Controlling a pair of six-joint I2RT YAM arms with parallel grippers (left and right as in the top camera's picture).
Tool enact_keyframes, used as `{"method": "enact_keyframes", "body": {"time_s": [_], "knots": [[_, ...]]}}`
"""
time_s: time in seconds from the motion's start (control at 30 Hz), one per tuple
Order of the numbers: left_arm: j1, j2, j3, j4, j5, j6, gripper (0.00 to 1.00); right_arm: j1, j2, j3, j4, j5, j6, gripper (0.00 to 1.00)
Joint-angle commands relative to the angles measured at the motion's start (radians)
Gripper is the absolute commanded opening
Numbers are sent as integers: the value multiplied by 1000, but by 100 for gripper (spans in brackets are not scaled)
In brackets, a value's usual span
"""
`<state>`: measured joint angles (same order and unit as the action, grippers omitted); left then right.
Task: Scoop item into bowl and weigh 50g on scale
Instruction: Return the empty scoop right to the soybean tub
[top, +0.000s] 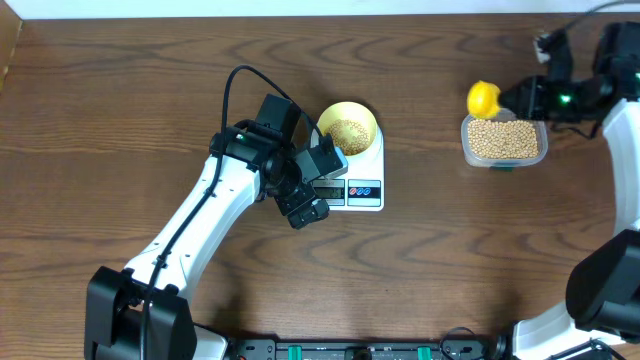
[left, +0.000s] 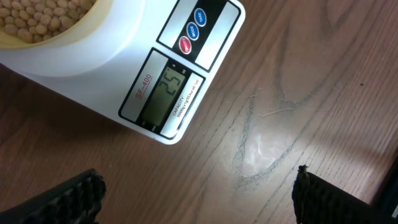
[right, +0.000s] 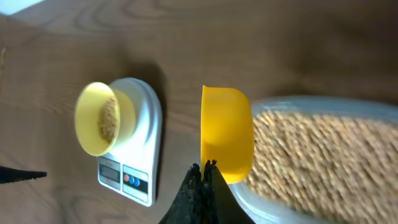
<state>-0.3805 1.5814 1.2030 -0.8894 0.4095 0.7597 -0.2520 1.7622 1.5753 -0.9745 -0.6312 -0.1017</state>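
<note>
Left gripper (left: 199, 199), jaws open, at 8 o'clock of scale (left: 118, 62); display (left: 165, 93) reads 25. Right gripper (right: 202, 183), clamping scoop (right: 227, 137) at tub (right: 323, 155), 3 o'clock: add beans (left: 37, 15) to bowl (left: 84, 31) gradually toward 50.

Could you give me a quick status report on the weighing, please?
Left gripper open beside scale. Right gripper shut on scoop at bean tub. Bowl with beans on scale, display reads 25. Nothing blocking.

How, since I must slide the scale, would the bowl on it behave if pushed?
The bowl looks small, so probably light; it may slide on the smooth scale. The beans inside would likely roll and shift, though they sit below the rim.
</note>
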Motion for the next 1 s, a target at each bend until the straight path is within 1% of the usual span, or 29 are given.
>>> {"method": "enact_keyframes", "body": {"time_s": [0.0, 0.1, 0.17, 0.33, 0.53, 0.73, 0.97], "knots": [[3, 6, -2, -2, 9, 7, 98, -17, -25, 29, -32, 132, 29, 1], [3, 6, -2, -2, 9, 6, 98, -19, -25, 29, -60, 314, 29, 1], [3, 6, -2, -2, 9, 6, 98, -19, -25, 29, -61, 391, 29, 1], [3, 6, -2, -2, 9, 7, 98, -19, -22, 28, -55, 467, 30, 1], [3, 6, -2, -2, 9, 7, 98, 19, -1, 26, -55, 483, 29, 1], [3, 6, -2, -2, 9, 6, 98, 85, 18, 26, -45, 637, 21, 1], [3, 6, -2, -2, 9, 7, 98, 140, 42, 24, -24, 732, -12, 1]]}}
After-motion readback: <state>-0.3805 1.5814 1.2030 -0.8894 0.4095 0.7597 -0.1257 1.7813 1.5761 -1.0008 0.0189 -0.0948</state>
